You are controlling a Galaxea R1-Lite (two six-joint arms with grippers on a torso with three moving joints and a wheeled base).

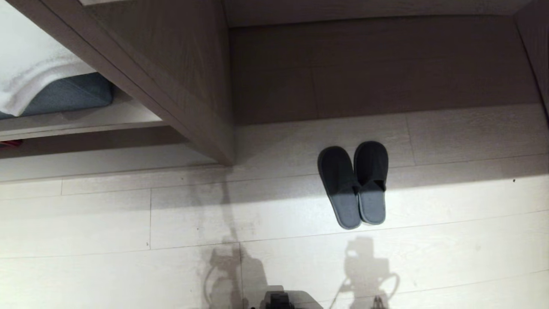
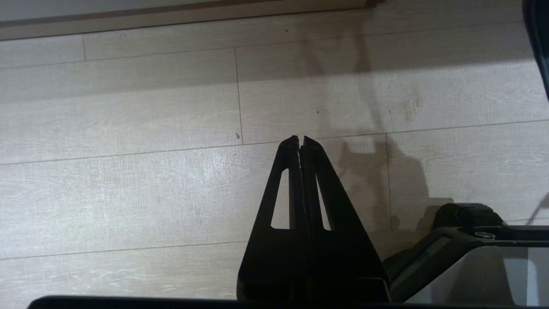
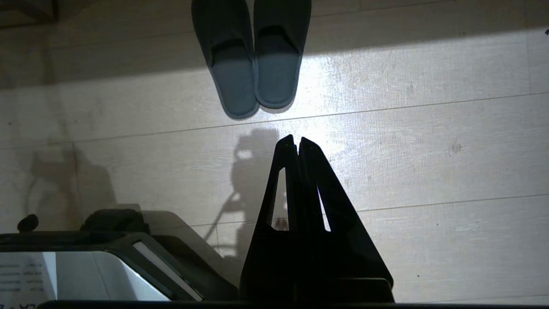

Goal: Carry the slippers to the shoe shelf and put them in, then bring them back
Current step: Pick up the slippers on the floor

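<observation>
Grey slippers [image 3: 251, 56] side by side on floor | right gripper [image 3: 298, 143] jaws closed, empty, well short

The floor [image 1: 274, 223] is laid with pale wood-grain planks, crossed by a band of bright light, with shade nearer the furniture. A taupe wood-grain panel [image 1: 188, 86] is seen slanting down to the floor. Beside it, a darker recess [image 1: 377, 68] is set back under a counter. On a low bench top [image 1: 85, 118] a blue cushion [image 1: 68, 94] is partly covered by white cloth [image 1: 30, 64].
</observation>
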